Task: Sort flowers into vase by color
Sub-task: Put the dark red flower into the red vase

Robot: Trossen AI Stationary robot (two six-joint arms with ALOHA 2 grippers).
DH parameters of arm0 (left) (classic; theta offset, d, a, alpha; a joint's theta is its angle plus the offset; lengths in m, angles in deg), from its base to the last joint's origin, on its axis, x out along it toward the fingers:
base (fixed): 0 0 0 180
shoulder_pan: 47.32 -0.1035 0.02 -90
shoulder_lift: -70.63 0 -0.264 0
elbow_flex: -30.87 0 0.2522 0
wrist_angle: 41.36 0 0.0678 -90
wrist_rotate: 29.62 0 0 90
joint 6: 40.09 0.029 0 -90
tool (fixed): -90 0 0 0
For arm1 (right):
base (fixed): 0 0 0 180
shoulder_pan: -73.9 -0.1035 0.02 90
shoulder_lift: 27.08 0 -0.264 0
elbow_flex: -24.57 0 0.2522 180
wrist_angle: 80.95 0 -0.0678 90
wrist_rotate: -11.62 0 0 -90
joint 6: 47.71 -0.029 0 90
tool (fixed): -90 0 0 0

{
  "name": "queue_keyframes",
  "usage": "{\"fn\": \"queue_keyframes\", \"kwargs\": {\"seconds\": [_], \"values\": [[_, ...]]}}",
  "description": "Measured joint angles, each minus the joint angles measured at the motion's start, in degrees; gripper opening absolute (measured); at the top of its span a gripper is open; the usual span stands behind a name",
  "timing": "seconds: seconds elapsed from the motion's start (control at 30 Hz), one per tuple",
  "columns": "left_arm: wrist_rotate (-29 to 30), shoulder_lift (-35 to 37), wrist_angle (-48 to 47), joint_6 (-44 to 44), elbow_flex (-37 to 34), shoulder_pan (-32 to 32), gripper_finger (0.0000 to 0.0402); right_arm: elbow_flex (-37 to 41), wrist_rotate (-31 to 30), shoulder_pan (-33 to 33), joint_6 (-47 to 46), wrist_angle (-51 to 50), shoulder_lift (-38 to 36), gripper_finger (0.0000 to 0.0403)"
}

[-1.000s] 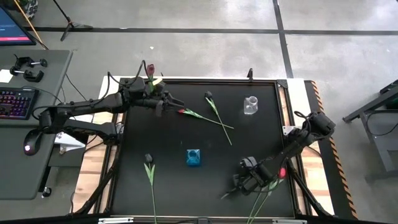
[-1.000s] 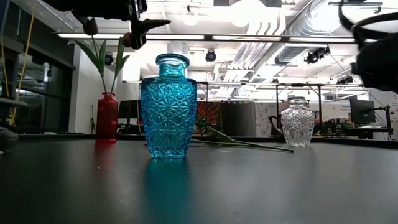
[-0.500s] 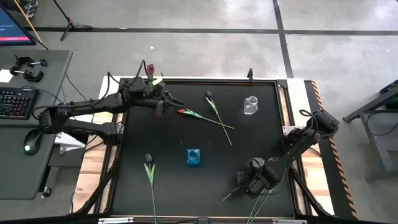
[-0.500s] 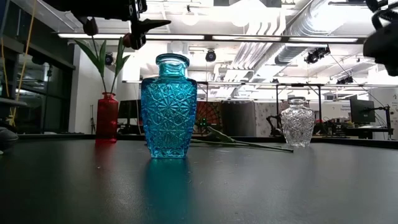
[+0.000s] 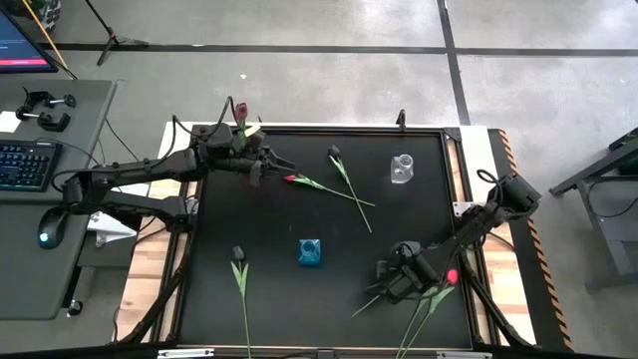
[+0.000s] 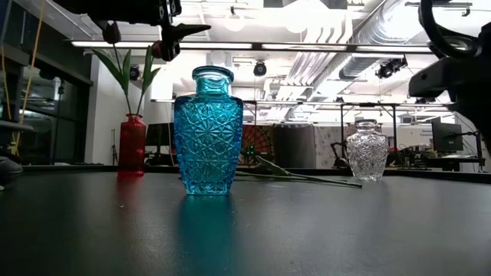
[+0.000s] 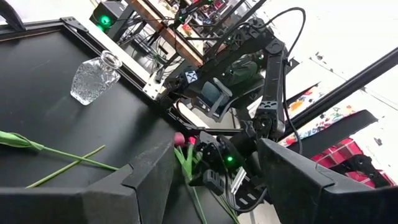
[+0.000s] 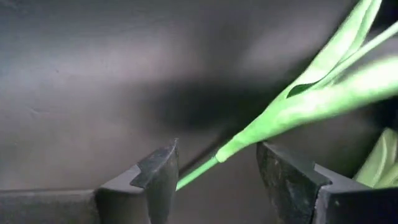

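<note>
Three vases stand on the black table: a blue one (image 5: 310,253), a clear one (image 5: 402,169) and a red one (image 6: 132,144) at the far left corner with a maroon tulip (image 5: 240,109) in it. Two tulips lie crossed (image 5: 344,187) near the middle. A dark tulip (image 5: 238,255) lies near left. More tulips, one with a red head (image 5: 452,277), lie at the near right corner. My right gripper (image 5: 383,288) is open low over a green stem (image 8: 261,121) that runs between its fingers. My left gripper (image 5: 273,165) hovers open beside the red vase.
The table's raised rim (image 5: 449,131) frames the black surface. The right arm (image 5: 478,224) reaches in from the right edge. A desk with a keyboard (image 5: 25,165) stands left of the table. Bare table shows between the blue vase and the near edge.
My right gripper swung a little toward the near edge, covering the red tulip head, then came back toward the far edge and left, so the head shows again. It stays over the stems at the near right corner.
</note>
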Motion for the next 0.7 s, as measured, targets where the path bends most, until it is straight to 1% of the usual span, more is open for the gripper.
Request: {"fn": "queue_keyframes", "kwargs": {"seconds": [0.1, 0.33, 0.47, 0.6, 0.7], "values": [[0.0, 0.0, -0.01, -0.02, 0.0, 0.0, 0.022, 0.0, 0.25, 0.64, 0.44, -0.49, 0.0, 0.0206], [-0.02, 0.0, -0.06, 0.0, 0.0, 0.0, 0.022, 0.0, 3.14, 1.18, -0.28, -2.13, 0.42, 0.0206], [-0.02, 0.0, -0.14, 0.09, 0.0, 0.02, 0.022, 0.0, 4.44, 1.62, -0.47, 0.75, 2.81, 0.0206], [-0.02, 0.0, -0.13, 0.5, 0.0, 0.02, 0.022, -0.22, 4.13, 1.57, -0.62, 2.58, 5.26, 0.0206], [-0.02, 0.0, -0.12, 0.5, 0.0, 0.02, 0.022, -0.24, 4.25, 1.68, -0.56, 2.68, 5.64, 0.0205]]}}
